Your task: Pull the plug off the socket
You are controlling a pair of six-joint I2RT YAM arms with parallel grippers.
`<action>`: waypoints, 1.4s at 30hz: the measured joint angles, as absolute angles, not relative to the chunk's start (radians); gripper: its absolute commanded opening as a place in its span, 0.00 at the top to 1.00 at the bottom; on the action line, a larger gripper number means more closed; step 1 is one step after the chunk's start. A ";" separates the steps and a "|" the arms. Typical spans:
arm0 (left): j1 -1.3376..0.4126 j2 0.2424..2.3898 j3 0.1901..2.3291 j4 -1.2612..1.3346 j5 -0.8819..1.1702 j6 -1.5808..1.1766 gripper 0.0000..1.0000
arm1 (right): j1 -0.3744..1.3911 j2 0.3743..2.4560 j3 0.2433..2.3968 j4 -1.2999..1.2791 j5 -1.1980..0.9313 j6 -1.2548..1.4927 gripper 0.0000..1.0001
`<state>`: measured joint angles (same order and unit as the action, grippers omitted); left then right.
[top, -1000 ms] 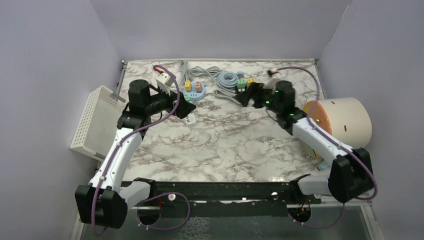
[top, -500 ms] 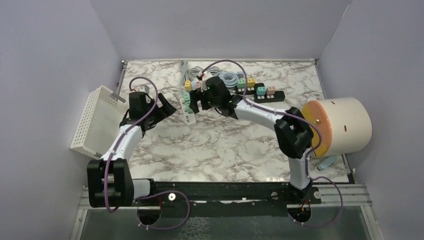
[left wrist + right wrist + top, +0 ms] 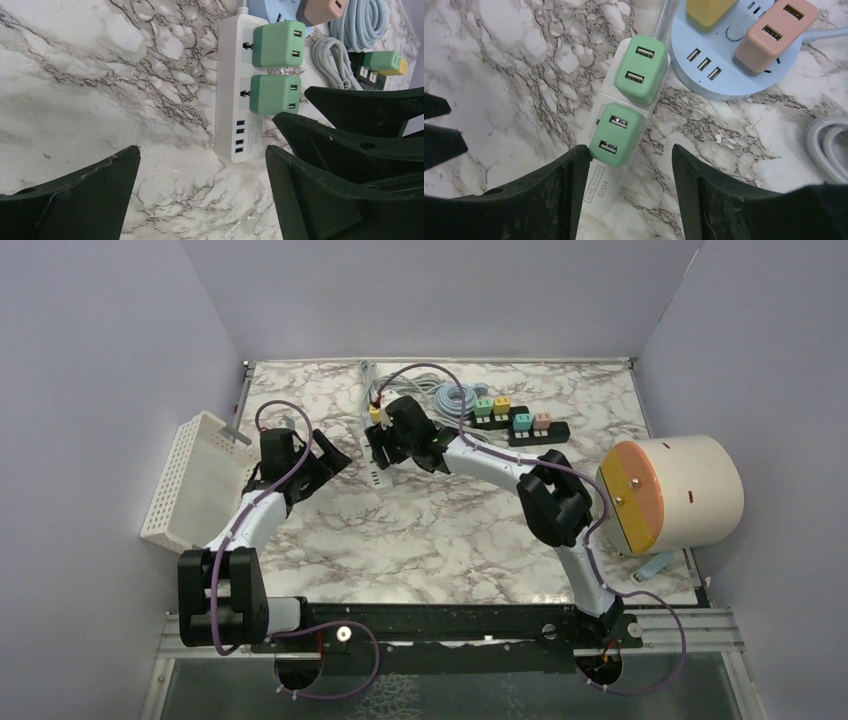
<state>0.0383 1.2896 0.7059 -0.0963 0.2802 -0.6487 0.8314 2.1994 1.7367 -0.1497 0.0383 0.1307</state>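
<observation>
A white power strip (image 3: pixel 602 192) lies on the marble table with two green plugs in it, one near its end (image 3: pixel 617 134) and one behind that (image 3: pixel 642 68). My right gripper (image 3: pixel 629 151) is open just above the strip's end. Its left finger (image 3: pixel 569 175) touches the nearer green plug's corner and its right finger (image 3: pixel 704 180) stands off to the side. My left gripper (image 3: pixel 202 152) is open and empty over bare marble just short of the strip (image 3: pixel 234 107). In the top view the left gripper (image 3: pixel 335 455) and the right gripper (image 3: pixel 385 448) flank the strip (image 3: pixel 374 478).
A round blue socket hub (image 3: pixel 724 70) with a yellow and a pink plug sits just beyond the strip. A black strip with coloured plugs (image 3: pixel 525 427) and a coiled grey cable (image 3: pixel 455 397) lie at the back. A white basket (image 3: pixel 195 480) stands left, a cream cylinder (image 3: pixel 690 490) right.
My right arm has swung left from the black strip to the white strip's end. My left gripper has drawn back left off the strip.
</observation>
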 measured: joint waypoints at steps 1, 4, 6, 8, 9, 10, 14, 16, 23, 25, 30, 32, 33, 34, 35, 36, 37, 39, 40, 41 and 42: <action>0.038 1.296 0.702 -0.093 0.281 -0.652 0.01 | 0.831 2.209 1.749 -0.151 0.039 0.130 0.40; 0.040 1.317 0.694 -0.085 0.288 -0.662 0.02 | 0.832 2.241 1.785 -0.159 0.040 0.130 0.40; 0.041 1.330 0.693 -0.080 0.297 -0.671 0.02 | 0.832 2.266 1.811 -0.170 0.041 0.130 0.40; 0.043 1.346 0.692 -0.069 0.308 -0.678 0.02 | 0.832 2.292 1.831 -0.177 0.040 0.130 0.44; 0.044 1.354 0.692 -0.063 0.314 -0.683 0.02 | 0.832 2.301 1.835 -0.178 0.040 0.130 0.52; 0.044 1.363 0.692 -0.056 0.320 -0.689 0.03 | 0.832 2.308 1.835 -0.180 0.039 0.131 0.63; 0.045 1.399 0.692 -0.021 0.352 -0.720 0.05 | 0.832 2.323 1.850 -0.186 0.042 0.130 0.99; 0.045 1.422 0.690 0.007 0.371 -0.741 0.06 | 0.832 2.323 1.852 -0.189 0.041 0.130 0.99; 0.033 1.474 0.678 0.096 0.409 -0.807 0.08 | 0.831 2.220 1.679 -0.107 0.005 0.137 0.99; 0.023 1.482 0.678 0.120 0.408 -0.820 0.08 | 0.831 2.185 1.649 -0.105 -0.029 0.150 0.99; -0.020 1.516 0.678 0.160 0.408 -0.855 0.14 | 0.832 2.143 1.628 -0.095 -0.082 0.183 0.99; -0.036 1.529 0.678 0.172 0.407 -0.871 0.15 | 0.832 2.125 1.618 -0.089 -0.097 0.200 0.99; -0.044 1.534 0.678 0.179 0.407 -0.878 0.17 | 0.832 2.117 1.613 -0.085 -0.103 0.209 0.99; -0.051 1.538 0.678 0.186 0.407 -0.886 0.19 | 0.832 2.108 1.608 -0.084 -0.104 0.210 0.99; -0.055 1.540 0.678 0.194 0.407 -0.895 0.22 | 0.830 2.101 1.603 -0.084 -0.103 0.213 0.99; -0.058 1.541 0.678 0.201 0.407 -0.900 0.29 | 0.827 2.098 1.600 -0.084 -0.104 0.218 0.99; -0.064 1.543 0.678 0.213 0.406 -0.908 0.39 | 0.825 2.098 1.600 -0.083 -0.106 0.220 0.99; -0.071 1.546 0.678 0.229 0.404 -0.922 0.70 | 0.822 2.098 1.597 -0.083 -0.110 0.226 0.99; -0.075 1.548 0.674 0.246 0.404 -0.936 0.87 | 0.822 2.098 1.594 -0.084 -0.115 0.229 0.99; -0.078 1.548 0.668 0.268 0.405 -0.958 0.97 | 0.822 2.098 1.589 -0.084 -0.121 0.232 0.99; -0.081 1.546 0.658 0.290 0.403 -0.967 1.00 | 0.823 2.098 1.580 -0.085 -0.124 0.234 0.99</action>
<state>-0.0814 1.5459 0.6582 0.2897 0.4026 -0.9668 0.8230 2.0975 1.5803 -0.0849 -0.1238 0.2344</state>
